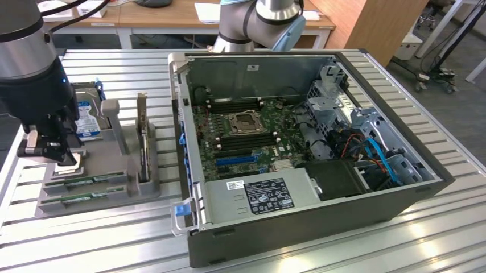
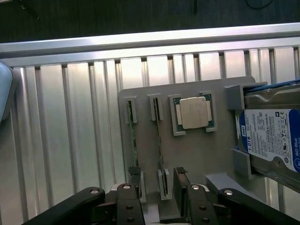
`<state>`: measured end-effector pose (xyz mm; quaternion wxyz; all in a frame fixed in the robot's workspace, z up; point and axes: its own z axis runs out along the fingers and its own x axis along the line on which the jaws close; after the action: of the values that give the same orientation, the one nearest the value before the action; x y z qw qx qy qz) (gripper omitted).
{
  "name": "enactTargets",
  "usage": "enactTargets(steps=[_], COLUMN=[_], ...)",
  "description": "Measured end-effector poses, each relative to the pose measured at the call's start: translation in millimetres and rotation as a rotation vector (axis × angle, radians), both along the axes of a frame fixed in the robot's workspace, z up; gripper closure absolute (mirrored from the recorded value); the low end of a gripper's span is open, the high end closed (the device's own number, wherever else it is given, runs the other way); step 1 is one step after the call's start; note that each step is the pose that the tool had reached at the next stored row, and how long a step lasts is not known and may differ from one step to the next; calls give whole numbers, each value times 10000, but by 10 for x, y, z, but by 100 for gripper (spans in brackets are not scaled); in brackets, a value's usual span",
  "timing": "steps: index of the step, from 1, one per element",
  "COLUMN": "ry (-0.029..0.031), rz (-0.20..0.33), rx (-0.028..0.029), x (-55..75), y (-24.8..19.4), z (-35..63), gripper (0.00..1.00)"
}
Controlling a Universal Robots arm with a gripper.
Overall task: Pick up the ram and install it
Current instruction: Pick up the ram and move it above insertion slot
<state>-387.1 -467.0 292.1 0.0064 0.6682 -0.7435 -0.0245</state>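
Wrist view: gripper [image 2: 158,174] poised over the holder [image 2: 187,154], fingers [image 2: 181,180] part open, nothing held. Between them, edge-up in its slot, the ram [image 2: 158,136] nearer the CPU [image 2: 193,114], seemingly untouched.

For a clean pick: centre over the stick's thin edge, keep pads parallel to its faces, descend straight. Watch the finger away from the CPU, seemingly in line with the second ram [image 2: 132,131] just beside; a slight shift toward the CPU probably safer. Close on the board's flat sides, firmly but without crushing chips; pull straight out of the slot to avoid binding.

Count: two rams, both seated in the holder; one CPU, lying flat; one drive [image 2: 274,140], blue-labelled; one card [image 1: 142,136], upright; one open case [image 1: 304,239], beside the holder on the exterior view's right; one gripper, two fingers.
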Motion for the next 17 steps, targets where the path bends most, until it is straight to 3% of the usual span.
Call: enactTargets(steps=[17], ry=[-1], rz=[-3], rx=[0], x=[-1], y=[-2], z=[-164], gripper=[58])
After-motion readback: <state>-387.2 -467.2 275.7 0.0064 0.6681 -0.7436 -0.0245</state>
